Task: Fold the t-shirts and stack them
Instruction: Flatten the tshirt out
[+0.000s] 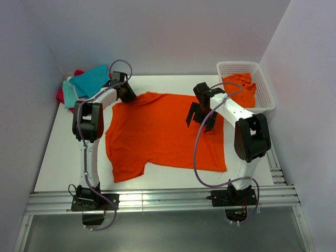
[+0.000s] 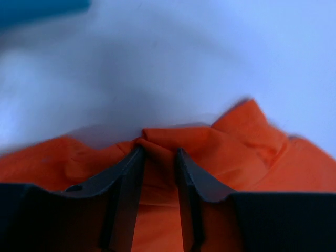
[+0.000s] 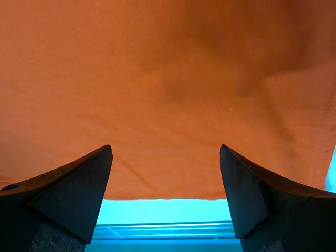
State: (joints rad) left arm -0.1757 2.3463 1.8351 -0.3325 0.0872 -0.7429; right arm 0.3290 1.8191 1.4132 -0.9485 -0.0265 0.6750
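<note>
White lattice basket (image 1: 237, 66) at the far right corner of the white table (image 1: 58, 152), against the wall.

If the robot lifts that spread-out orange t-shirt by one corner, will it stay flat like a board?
Probably not. The orange t-shirt bunches into wrinkles where the left tool pinches it, so it would likely droop. Lying flat and thin, it looks light.

A white table (image 1: 58, 157) fills the middle of the top view, boxed in by three plain pale walls: the left wall (image 1: 26, 79), the back wall (image 1: 168, 31) and the right wall (image 1: 310, 63). Along the bottom of the frame run silver metal rails (image 1: 168, 200), with a dull grey surface (image 1: 157, 231) below them. The light is soft and even, glaring faintly on the rails.
</note>
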